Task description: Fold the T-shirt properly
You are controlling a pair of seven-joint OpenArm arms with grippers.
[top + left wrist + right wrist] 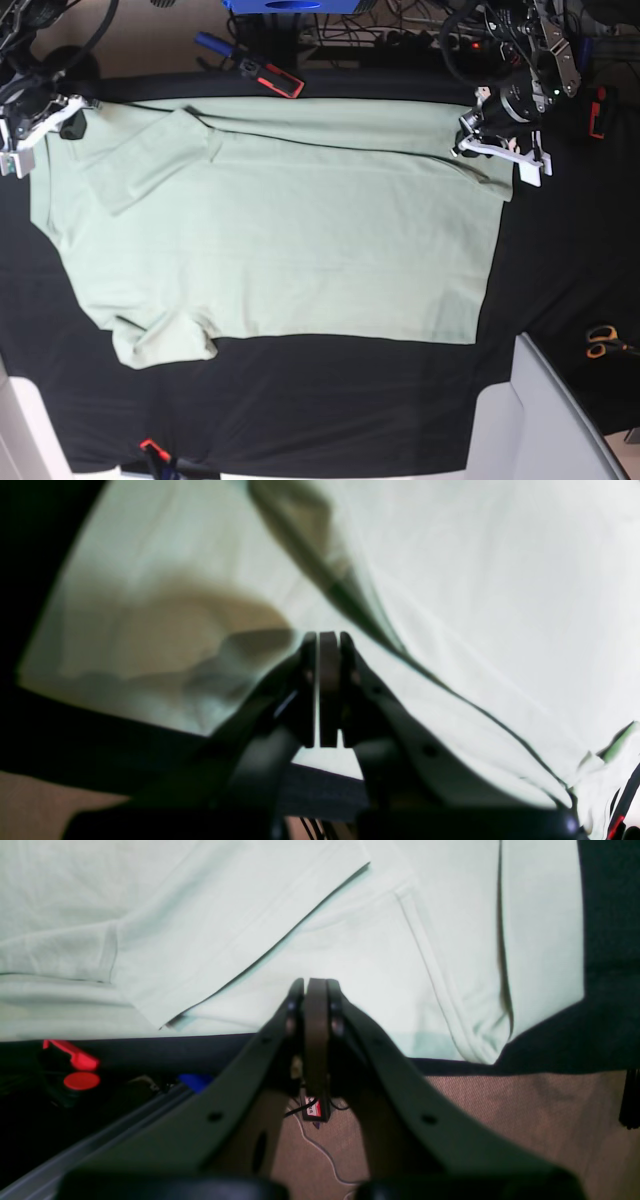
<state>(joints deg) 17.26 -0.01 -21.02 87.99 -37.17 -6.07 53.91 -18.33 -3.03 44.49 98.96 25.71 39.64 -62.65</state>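
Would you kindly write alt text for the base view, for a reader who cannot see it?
A pale green T-shirt lies spread on a black table cloth, its far long edge folded inward. The left gripper and right gripper, both shut, sit at its two far corners.

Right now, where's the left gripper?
Base view, upper right: the left gripper is shut at the T-shirt hem corner on the black table cloth.

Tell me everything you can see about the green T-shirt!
The T-shirt is pale mint green, soft-looking cotton with short sleeves. It lies mostly flat on the black table cloth, neck end toward the base view's left. Its far long edge is folded over onto the body, one sleeve lying across it. The left gripper is at its hem corner.
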